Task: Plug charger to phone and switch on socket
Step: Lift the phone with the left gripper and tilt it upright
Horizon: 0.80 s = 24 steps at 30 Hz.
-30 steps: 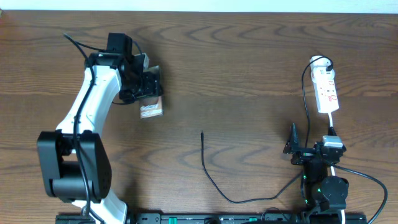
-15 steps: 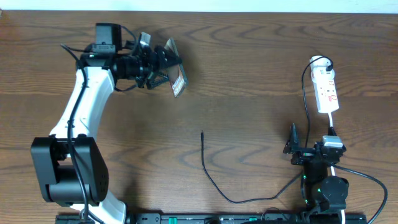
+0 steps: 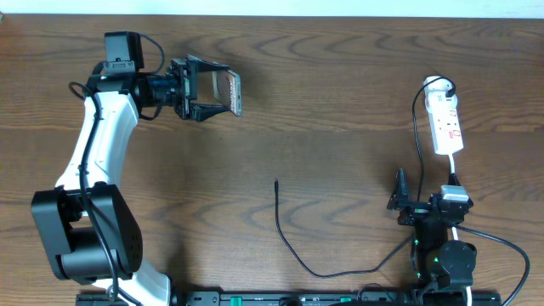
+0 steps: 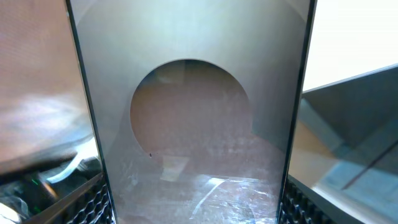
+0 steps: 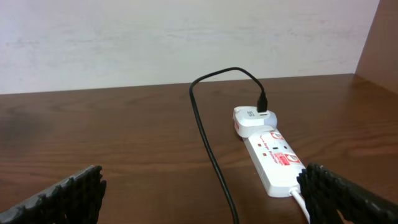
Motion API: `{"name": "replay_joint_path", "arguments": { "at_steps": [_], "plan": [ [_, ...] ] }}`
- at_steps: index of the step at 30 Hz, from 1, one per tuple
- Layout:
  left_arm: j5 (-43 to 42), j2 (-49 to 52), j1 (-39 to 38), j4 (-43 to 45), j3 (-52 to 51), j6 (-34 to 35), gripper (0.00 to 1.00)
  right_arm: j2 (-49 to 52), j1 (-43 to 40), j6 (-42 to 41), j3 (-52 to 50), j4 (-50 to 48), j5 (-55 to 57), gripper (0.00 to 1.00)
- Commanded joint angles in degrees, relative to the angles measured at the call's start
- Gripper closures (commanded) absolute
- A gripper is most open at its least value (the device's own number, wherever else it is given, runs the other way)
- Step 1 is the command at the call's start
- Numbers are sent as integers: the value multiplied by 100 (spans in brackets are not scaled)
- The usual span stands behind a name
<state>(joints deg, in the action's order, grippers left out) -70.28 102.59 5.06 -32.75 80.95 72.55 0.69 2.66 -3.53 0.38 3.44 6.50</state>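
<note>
We see a dark brown wood-grain table (image 3: 340,93). At its far right lies a white elongated plastic power strip (image 3: 447,127). A thin black cable (image 3: 289,242) curves across the near middle, its tip lying free on the wood.

The desk (image 3: 340,102) is viewed straight down and from afar by the overhead camera, the 2 arm bases (image 3: 85,246) at 6 o'clock. The left wrist view is filled by the phone (image 4: 193,124), seen very near. The right wrist view is set low, faced toward the socket (image 5: 277,160) at 4 o'clock; the socket is shared with the overhead view, at 3 o'clock.
</note>
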Motion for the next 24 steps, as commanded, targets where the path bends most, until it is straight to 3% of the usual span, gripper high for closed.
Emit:
{"name": "replay_joint_path", "arguments": {
  "at_steps": [1, 4, 7, 20, 24],
  "plan": [
    [-527, -155, 79, 26, 83, 1005, 93, -31, 39, -70, -7, 17, 85, 1],
    [-586, -155, 76, 31, 83, 1508, 93, -31, 39, -70, -7, 15, 83, 1],
    [-608, -155, 76, 33, 83, 1558, 93, -31, 39, -70, -7, 15, 83, 1],
    [-605, -155, 76, 33, 83, 546, 93, -31, 39, -70, -7, 15, 83, 1],
    [-605, -155, 76, 35, 83, 546, 93, -31, 39, -70, -7, 15, 83, 1]
  ]
}}
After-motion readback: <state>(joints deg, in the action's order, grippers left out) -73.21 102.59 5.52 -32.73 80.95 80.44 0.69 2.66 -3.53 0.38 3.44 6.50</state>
